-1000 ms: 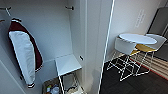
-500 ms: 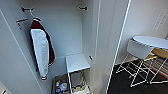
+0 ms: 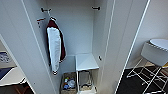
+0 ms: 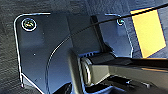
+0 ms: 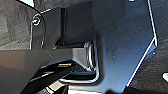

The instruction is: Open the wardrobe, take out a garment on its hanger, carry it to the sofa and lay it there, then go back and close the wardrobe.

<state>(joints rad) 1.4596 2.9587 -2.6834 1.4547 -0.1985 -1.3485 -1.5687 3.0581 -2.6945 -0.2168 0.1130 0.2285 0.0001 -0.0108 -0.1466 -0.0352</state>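
Facing the tall white wardrobe [image 3: 75, 37] with both plain doors swung open. Versus a second ago the whole head view has slid: the interior sits more central and the round white table [image 3: 160, 43] and white wire-legged chair [image 3: 152, 57] have moved toward the right edge, so that is camera motion, not the things moving. Inside hang a maroon jacket with white sleeves [image 3: 55, 47] from the left peg, with a small white shelf unit [image 3: 86, 62] and wicker baskets [image 3: 68, 82] below. No long black coat visible inside, so the take-out step looks done and closing the doors is likely what remains. Gripper finger state: cannot tell for either arm.
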